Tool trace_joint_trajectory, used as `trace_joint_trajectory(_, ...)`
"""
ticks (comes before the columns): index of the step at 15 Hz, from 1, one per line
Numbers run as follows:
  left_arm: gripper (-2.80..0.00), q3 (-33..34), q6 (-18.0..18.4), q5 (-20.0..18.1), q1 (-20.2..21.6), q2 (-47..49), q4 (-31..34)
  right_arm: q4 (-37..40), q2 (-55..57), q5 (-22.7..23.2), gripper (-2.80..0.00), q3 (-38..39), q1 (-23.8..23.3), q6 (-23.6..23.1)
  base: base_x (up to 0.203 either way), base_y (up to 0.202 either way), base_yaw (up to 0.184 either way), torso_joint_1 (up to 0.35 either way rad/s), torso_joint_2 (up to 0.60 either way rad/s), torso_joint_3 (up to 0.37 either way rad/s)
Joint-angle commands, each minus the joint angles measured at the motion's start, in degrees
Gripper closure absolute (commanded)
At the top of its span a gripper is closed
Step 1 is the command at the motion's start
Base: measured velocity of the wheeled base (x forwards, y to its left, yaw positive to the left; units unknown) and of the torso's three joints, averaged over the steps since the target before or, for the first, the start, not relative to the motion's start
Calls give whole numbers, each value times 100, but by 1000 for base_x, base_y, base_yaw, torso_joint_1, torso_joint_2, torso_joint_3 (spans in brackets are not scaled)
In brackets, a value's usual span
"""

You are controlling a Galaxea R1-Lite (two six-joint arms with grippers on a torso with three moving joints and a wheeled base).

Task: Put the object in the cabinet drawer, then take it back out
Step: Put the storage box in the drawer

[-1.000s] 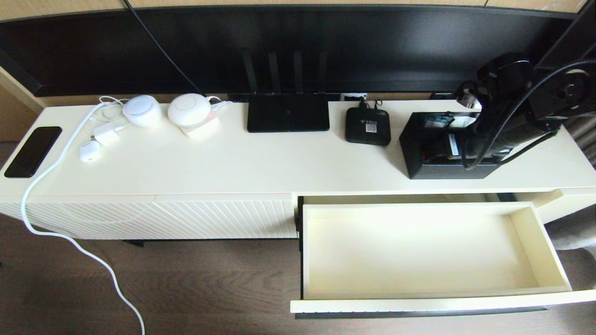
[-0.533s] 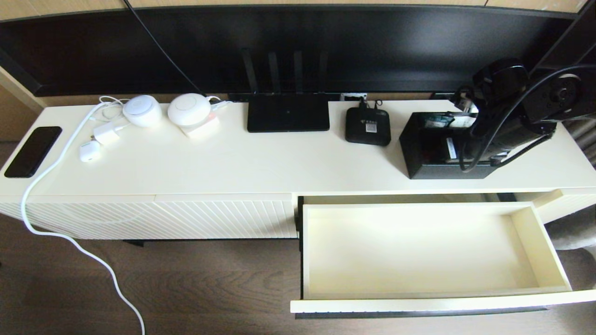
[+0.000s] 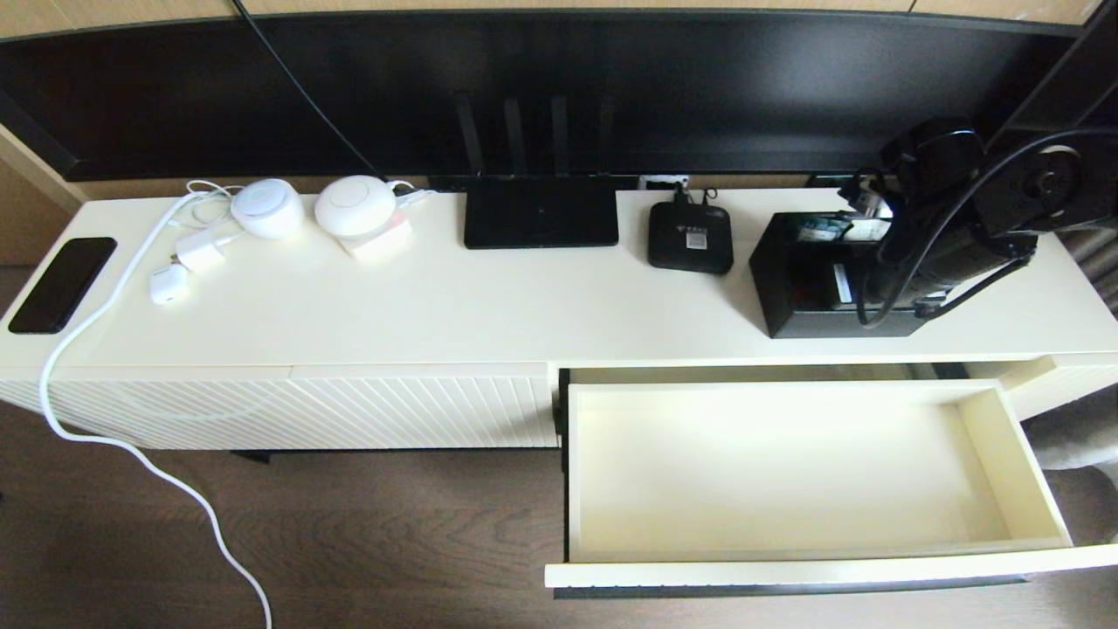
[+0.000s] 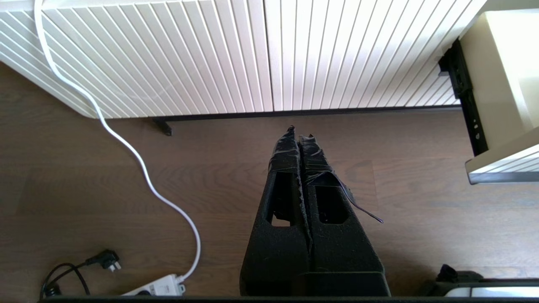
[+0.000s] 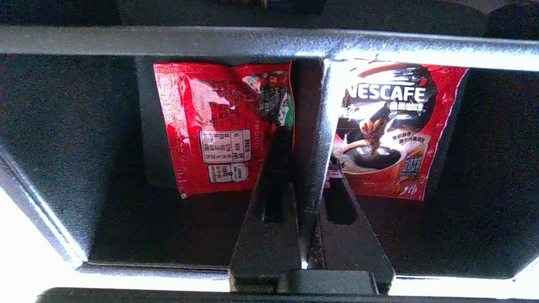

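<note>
The black organizer box [image 3: 790, 284] stands on the cabinet top at the right, behind the open drawer. My right gripper [image 5: 309, 141] reaches down into it, shut on the thin divider wall [image 5: 322, 109] between its two square compartments, one finger on each side. A red coffee packet [image 5: 210, 126] lies in one compartment and a red Nescafe packet [image 5: 389, 126] in the other. The cabinet drawer [image 3: 1022, 472] is pulled out, its cream interior bare. My left gripper [image 4: 300, 134] hangs shut and empty over the wooden floor, in front of the ribbed panel.
On the cabinet top sit a small black set-top box [image 3: 690, 236], a flat black router [image 3: 541, 223], two white round devices [image 3: 354, 205], chargers and a phone [image 3: 61, 284]. A white cable [image 3: 131, 445] trails onto the floor. A dark TV spans the back.
My right arm has sunk a little lower and shifted slightly left over the organizer box. The box and the drawer have stayed where they were.
</note>
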Motion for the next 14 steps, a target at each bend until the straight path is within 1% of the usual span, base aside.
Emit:
trace_joint_trajectory(1, 0, 5, 0, 1, 0, 7, 2, 32, -36, 4, 0, 57, 8, 8, 0, 0, 0, 0, 0, 0)
trace_joint_trajectory(5, 0, 5, 0, 1, 0, 0, 2, 65, -382, -12, 0, 127, 8, 26, 0, 0, 0, 0, 0, 0)
trace_joint_trajectory(8, 0, 0, 0, 1, 0, 6, 2, 75, -937, -13, 0, 583, 31, 32, 0, 0, 0, 0, 0, 0)
trace_joint_trajectory(10, 0, 1, 0, 1, 0, 4, 2, 70, -1411, -13, 0, 1139, 104, 26, 0, 0, 0, 0, 0, 0)
trace_joint_trajectory(12, 0, -4, 0, 1, 0, 4, 0, 34, -1917, -27, 0, 1859, 212, 28, 0, 0, 0, 0, 0, 0)
trace_joint_trajectory(14, 0, -2, 0, -2, 0, 9, 2, -184, -2429, -34, 0, 2894, 341, 42, 0, 0, 0, 0, 0, 0)
